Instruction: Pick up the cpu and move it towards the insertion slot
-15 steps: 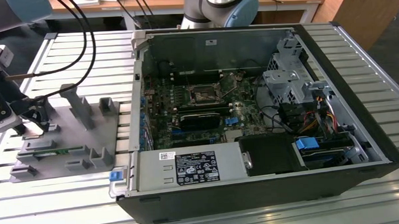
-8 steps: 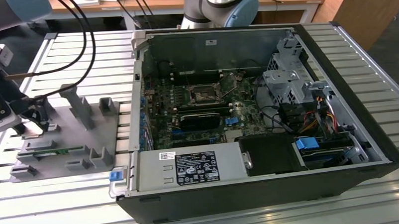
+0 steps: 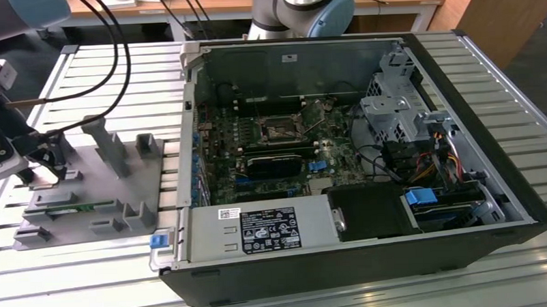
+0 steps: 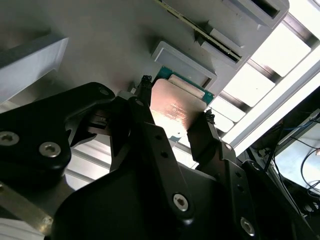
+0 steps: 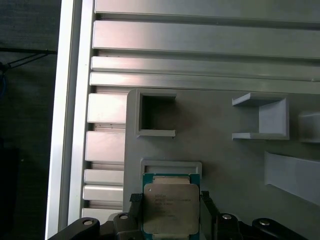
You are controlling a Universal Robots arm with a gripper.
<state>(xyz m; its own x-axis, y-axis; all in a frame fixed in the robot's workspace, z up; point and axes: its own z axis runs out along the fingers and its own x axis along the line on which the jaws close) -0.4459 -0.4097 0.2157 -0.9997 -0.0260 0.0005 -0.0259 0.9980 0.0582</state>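
One cpu (image 5: 171, 210). One gripper (image 5: 170, 200) with two black fingers (image 4: 150, 130), one against each side of the chip. One grey plastic fixture (image 3: 102, 193) at the exterior view's left, with one green memory stick (image 3: 71, 210) lying in it. One open computer case (image 3: 350, 267) across the centre and the exterior view's right, holding one insertion slot (image 3: 279, 129), one labelled power supply (image 3: 258, 230) and three blue plastic parts (image 3: 158, 240).
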